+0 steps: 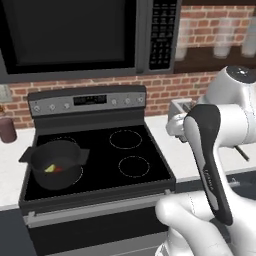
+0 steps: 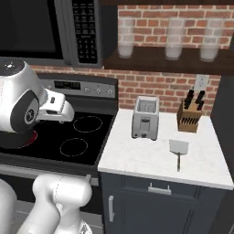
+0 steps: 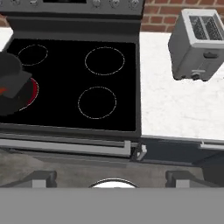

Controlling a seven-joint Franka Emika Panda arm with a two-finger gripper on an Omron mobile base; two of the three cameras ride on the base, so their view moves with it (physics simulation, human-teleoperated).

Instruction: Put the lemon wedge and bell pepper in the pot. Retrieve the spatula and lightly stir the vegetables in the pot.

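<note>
pot [image 1: 55,164] at 9 o'clock on stove [image 1: 100,155], lemon wedge [image 1: 50,168] touching bell pepper [image 1: 58,169] inside. spatula [image 2: 178,148] flat on table [image 2: 151,157], right of toaster [image 2: 145,117]. end effector [image 3: 111,180] wide open, empty.

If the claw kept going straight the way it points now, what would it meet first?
Probably the stove: the open claw looks down on its front edge, with nothing between. Depth is unclear. The pot and toaster lie off to either side.

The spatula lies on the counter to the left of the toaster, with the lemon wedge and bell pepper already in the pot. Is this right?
Not quite. The spatula lies right of the toaster, in front of the knife block, as the right base view shows. The lemon wedge and bell pepper are indeed in the pot.
</note>
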